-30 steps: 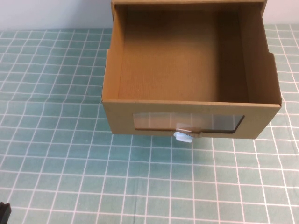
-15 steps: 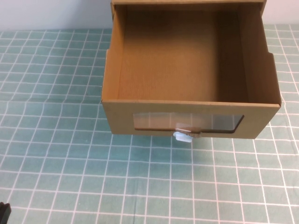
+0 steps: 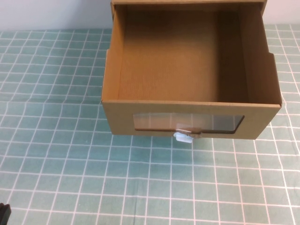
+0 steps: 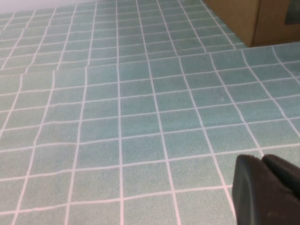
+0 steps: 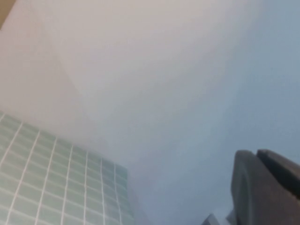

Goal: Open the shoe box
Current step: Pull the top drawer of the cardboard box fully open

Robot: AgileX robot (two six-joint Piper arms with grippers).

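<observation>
Left wrist view: shoe box (image 4: 243, 18) well beyond left gripper (image 4: 263, 161), fingers closed; right gripper (image 5: 257, 154), seemingly closed, faces wall (image 5: 164, 70)

Nothing around the shoe box (image 3: 119, 119) has visibly changed

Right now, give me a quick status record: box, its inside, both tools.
box: shoe box open, inside showing from above
inside: bare cardboard, nothing visible in it
front: window with white pull tab below it
left tool: left tool shut, empty, low over checked cloth, apart from box
right tool: right tool shut, empty, outside the high view
</observation>
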